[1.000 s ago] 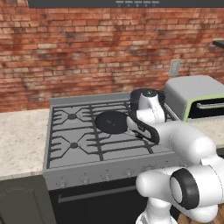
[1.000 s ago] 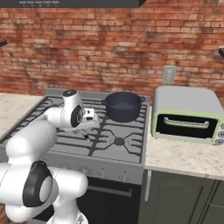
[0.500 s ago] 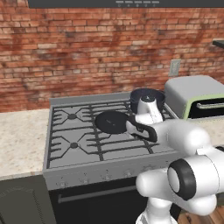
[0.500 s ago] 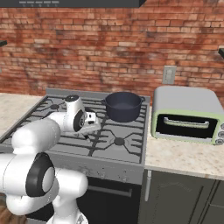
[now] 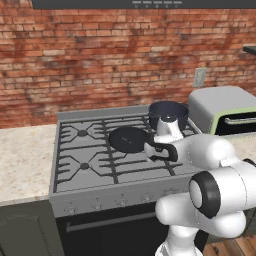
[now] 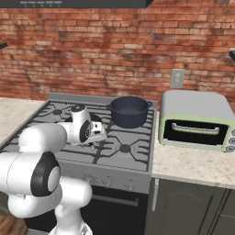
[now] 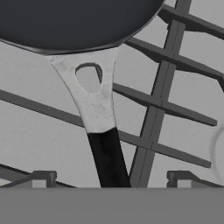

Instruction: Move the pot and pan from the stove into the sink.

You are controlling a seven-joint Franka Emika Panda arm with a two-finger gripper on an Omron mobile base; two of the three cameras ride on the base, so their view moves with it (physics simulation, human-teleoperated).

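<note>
The black pan (image 5: 127, 138) sits on a middle burner of the stove (image 5: 85, 150). Its long handle (image 7: 93, 101), silver near the rim and black further out, points toward me. My gripper (image 7: 109, 181) is open just above the black part of the handle, one fingertip (image 7: 42, 178) on each side and no contact visible. From the base cameras the gripper (image 5: 151, 150) (image 6: 100, 140) hangs low over the grates, right of the pan. The dark blue-grey pot (image 5: 168, 113) (image 6: 129, 110) stands on the back right burner behind my hand. The sink is out of view.
A grey-green toaster oven (image 6: 196, 119) (image 5: 226, 109) stands on the counter right of the stove (image 6: 124, 151). A speckled counter (image 5: 22, 160) lies to the left. The brick wall (image 5: 100, 60) rises behind, with a range hood overhead.
My hand has come down a little to just over the pan's handle. The jaws stayed open. Pot and pan have not moved.
</note>
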